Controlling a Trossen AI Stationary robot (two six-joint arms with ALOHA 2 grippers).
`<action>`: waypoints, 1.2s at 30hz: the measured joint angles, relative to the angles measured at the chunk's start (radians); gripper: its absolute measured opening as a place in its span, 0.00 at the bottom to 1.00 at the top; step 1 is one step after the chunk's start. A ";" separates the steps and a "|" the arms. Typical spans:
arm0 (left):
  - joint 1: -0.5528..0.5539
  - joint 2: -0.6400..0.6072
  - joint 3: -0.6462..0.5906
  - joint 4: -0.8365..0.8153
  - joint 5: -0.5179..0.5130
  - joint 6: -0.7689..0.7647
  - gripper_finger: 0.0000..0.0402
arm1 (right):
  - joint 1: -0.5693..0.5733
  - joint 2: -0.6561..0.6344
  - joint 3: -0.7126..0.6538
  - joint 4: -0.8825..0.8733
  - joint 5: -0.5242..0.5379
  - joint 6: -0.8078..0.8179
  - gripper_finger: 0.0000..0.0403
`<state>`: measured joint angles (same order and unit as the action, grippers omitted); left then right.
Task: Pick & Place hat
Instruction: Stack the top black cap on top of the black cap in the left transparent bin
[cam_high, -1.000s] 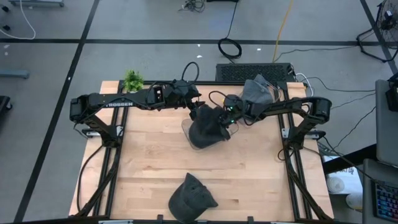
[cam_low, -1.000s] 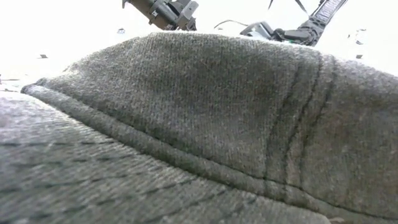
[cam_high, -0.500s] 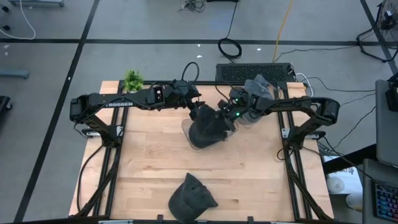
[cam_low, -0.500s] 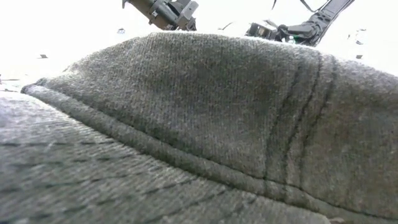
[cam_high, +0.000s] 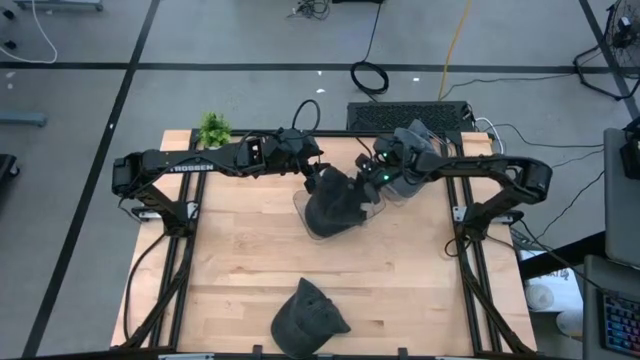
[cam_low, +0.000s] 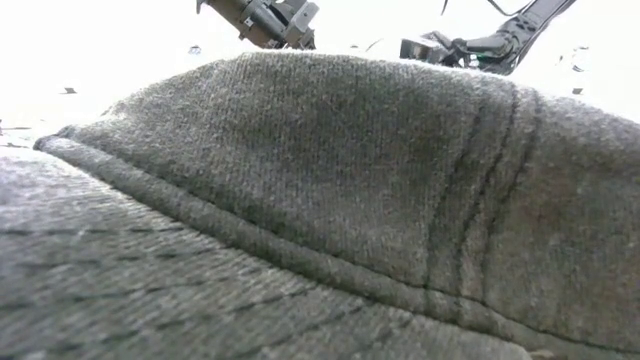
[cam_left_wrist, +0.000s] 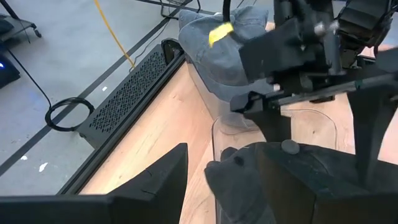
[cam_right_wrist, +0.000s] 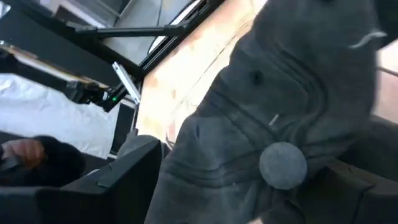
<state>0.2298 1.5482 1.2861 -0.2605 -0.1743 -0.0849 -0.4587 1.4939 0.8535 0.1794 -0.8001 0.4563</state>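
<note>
just let go: right jaws (cam_high: 372, 180) now spread wide and lifted back from the dark hat (cam_high: 335, 203), left sitting in the clear bin (cam_high: 300, 212) on the bench (cam_high: 240, 270). left jaws (cam_high: 312, 172) parted beside the hat (holding nothing visible). placement looks done.

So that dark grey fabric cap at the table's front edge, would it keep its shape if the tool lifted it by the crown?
Probably not. The dark grey fabric cap sits full and rounded, but it would likely sag. Its woven cloth looks rough, so slipping seems unlikely. It probably weighs little.
</note>
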 joint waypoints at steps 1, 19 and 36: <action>0.000 0.000 0.000 0.000 0.000 0.001 0.49 | 0.003 -0.009 0.000 0.004 0.019 0.005 0.79; -0.001 0.000 0.000 -0.006 0.000 0.000 0.49 | 0.046 -0.272 0.001 -0.507 0.664 -0.216 0.79; -0.253 0.052 0.006 -0.105 -0.026 0.232 0.01 | 0.181 -0.536 -0.050 -0.391 0.674 -0.231 0.79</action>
<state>-0.0229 1.6005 1.2923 -0.3654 -0.1999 0.1470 -0.2773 0.9578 0.8038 -0.2116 -0.1257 0.2254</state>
